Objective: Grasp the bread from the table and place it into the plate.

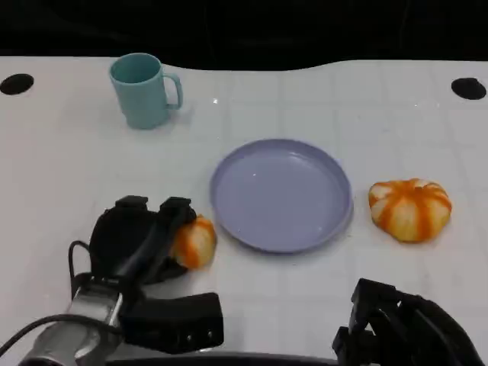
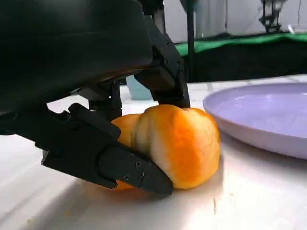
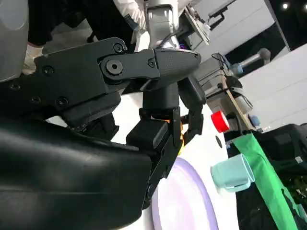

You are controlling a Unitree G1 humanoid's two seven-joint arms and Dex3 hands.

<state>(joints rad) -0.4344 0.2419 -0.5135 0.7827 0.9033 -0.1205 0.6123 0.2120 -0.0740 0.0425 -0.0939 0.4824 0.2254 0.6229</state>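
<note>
1. The left hand (image 1: 141,240) has its fingers wrapped around a small orange bread (image 1: 194,242), which rests on the table (image 1: 305,99) just left of the purple plate (image 1: 280,194).
2. The right hand (image 1: 400,328) sits near right; I cannot tell its grip.
3. A second bread (image 1: 410,209) lies right of the plate.

Way to the plate: the purple plate (image 1: 280,194) sits just beside the small bread (image 1: 194,242) in your left hand (image 1: 141,240); its low rim is in between.
Far side: the teal mug (image 1: 143,89) stands well apart.
Right side: the big striped bread (image 1: 410,208) lies near the plate.
</note>
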